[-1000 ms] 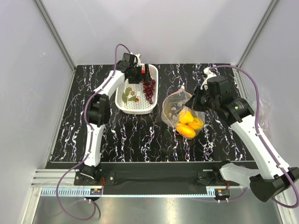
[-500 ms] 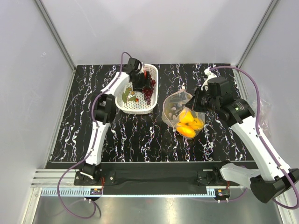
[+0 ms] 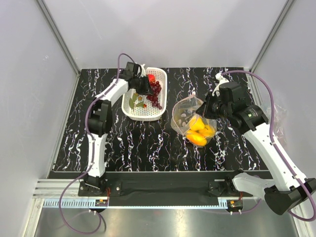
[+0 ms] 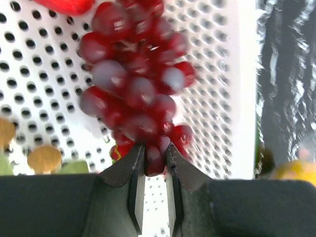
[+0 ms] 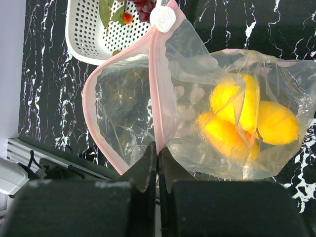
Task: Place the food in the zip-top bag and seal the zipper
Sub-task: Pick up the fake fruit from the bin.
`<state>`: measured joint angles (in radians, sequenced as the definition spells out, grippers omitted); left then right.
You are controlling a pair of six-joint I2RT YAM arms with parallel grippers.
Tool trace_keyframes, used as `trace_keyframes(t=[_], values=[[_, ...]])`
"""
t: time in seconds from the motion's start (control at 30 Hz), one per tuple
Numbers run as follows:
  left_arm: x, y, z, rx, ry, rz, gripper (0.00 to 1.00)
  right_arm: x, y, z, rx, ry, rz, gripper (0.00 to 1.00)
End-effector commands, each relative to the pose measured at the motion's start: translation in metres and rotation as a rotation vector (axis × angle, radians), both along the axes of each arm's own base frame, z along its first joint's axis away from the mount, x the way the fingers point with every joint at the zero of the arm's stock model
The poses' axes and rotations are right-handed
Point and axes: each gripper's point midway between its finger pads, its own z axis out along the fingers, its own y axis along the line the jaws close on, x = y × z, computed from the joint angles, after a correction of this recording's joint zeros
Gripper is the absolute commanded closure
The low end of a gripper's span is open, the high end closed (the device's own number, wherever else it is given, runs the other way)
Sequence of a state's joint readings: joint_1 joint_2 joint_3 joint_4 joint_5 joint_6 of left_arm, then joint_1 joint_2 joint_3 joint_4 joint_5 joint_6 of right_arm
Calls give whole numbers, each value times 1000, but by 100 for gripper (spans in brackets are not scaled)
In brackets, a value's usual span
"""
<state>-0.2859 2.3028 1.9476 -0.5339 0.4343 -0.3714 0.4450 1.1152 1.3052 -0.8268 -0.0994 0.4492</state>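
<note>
**Grapes pinched in the basket, bag held open beside it**

My left fingers (image 4: 140, 155) stood narrow, pinched on a single grape at the near end of the grapes (image 4: 133, 84). I judged that end the easiest to nip, since the rest of the bunch is too lumpy to span. The bunch lay inside the basket (image 3: 143, 112), along its right wall. A red piece (image 3: 151, 78) sat at the basket's far end and a green piece (image 3: 134, 100) by its left wall, so several foods were yet to be moved.

My right fingers (image 5: 158, 150) were shut tight on the bag (image 3: 190, 116), gripping its pink zipper (image 5: 157, 98) at the rim. The bag sat on the worktop (image 3: 123, 143) just right of the basket, with its mouth turned toward the basket. I held the rim up so that the mouth gaped and the thin plastic could not slump shut before the next piece arrived. The mangoes (image 5: 232, 123) lay in the bag's bottom, on the side away from the basket, and their weight anchored it.

The lift looked chancy to me: one grape bore the whole bunch, which might swing or slip.
</note>
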Motion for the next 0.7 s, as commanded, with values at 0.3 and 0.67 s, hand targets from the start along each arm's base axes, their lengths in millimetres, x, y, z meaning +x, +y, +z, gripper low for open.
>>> trace_keyframes(t=[0.3, 0.67], values=[[-51, -1, 181, -155, -448, -113, 95, 6, 5, 10, 16, -37, 8, 100], [-149, -12, 288, -272, -658, -199, 94, 17, 9, 9, 10, -35, 4, 100]])
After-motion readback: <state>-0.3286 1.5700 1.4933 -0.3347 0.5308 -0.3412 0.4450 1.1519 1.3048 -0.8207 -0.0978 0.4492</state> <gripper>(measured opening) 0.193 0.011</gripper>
